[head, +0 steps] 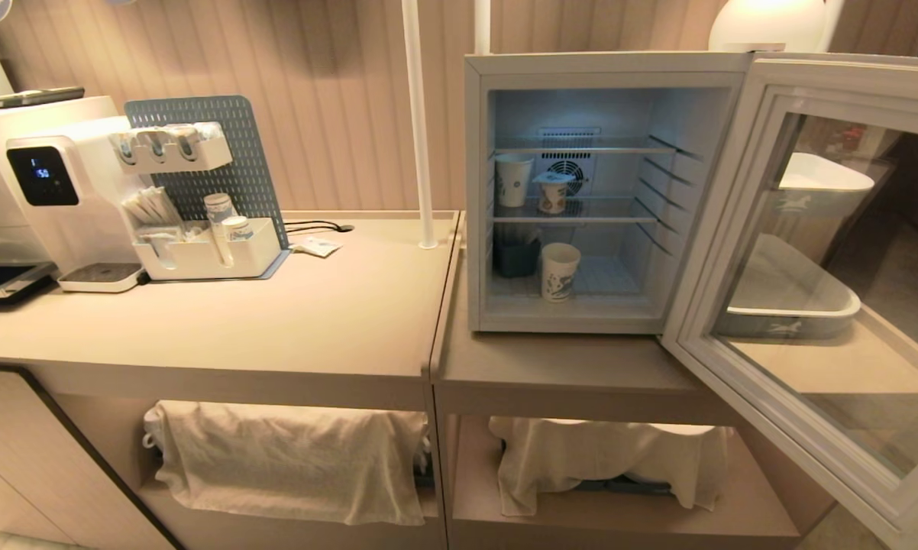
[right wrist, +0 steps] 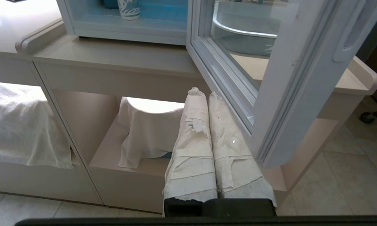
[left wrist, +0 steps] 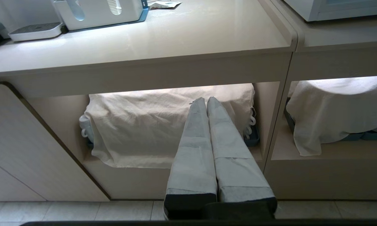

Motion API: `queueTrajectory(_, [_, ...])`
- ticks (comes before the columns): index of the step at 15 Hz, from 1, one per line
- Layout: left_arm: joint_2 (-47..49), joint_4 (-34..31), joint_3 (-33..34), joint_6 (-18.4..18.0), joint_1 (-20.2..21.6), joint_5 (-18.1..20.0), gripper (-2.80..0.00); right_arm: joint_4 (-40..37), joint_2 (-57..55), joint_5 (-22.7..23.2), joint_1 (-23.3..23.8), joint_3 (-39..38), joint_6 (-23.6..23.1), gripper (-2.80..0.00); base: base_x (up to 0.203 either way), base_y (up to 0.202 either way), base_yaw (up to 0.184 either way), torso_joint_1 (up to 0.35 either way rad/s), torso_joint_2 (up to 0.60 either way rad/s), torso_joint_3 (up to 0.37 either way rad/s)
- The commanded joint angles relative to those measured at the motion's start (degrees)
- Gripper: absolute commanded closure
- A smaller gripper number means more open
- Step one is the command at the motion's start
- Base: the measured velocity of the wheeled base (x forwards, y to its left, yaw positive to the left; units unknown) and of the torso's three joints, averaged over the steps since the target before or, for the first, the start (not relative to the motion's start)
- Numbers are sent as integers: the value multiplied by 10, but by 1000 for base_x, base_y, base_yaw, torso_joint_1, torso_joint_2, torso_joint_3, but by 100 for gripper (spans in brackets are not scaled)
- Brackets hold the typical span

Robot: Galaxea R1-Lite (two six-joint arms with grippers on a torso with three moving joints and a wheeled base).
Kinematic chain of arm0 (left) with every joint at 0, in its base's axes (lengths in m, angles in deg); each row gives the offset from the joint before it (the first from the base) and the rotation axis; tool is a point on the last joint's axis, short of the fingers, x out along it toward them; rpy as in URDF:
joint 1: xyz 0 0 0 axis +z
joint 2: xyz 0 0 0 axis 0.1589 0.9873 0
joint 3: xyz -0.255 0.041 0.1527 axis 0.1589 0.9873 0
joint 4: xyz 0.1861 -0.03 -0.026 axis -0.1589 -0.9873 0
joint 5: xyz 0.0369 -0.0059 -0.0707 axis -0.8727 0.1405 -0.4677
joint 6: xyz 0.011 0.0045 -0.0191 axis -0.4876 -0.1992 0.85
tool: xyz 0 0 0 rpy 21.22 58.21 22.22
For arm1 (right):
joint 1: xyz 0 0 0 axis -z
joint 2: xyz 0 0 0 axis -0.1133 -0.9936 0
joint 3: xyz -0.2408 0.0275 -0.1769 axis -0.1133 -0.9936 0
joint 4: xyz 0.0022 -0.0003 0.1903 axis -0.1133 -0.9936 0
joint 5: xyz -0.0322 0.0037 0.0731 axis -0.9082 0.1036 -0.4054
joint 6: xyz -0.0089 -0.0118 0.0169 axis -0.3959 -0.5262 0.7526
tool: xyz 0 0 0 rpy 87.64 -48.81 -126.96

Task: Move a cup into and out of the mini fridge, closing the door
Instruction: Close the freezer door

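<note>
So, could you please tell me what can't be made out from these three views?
- Under the white cloths: most of what they cover is hidden in every view.
- Mini fridge: the dark container on its floor is too shadowed to identify in the head view.
- Cup: the right wrist view's top edge cuts off its upper part.
- Door: glass reflections blur what lies behind it.

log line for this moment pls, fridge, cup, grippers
mini fridge: door open | cup: fridge floor | left gripper: shut, parked low | right gripper: shut, parked low
</note>
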Motion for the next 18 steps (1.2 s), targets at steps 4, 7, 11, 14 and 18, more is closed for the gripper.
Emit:
queueTrajectory(4, [0,-1,0,0,0,1,0,0,-1,0,0,-1,-1,0,-55,0,-1,1,6,1])
queueTrajectory(7, [0,-2,0,1,0,1,0,0,-1,0,0,-1,-1,0,-190,0,-1,-1,1,5])
queueTrajectory(11, [0,-2,0,3,0,0,0,0,-1,0,0,-1,-1,0,-74,0,-1,0,0,-1])
queueTrajectory(14, [0,-1,0,4,0,0,0,0,-1,0,0,-1,0,0,0,0,0,0,0,0])
queueTrajectory(18, [0,0,0,3,0,0,0,4,-1,1,0,2,10,0,0,0,0,0,0,0])
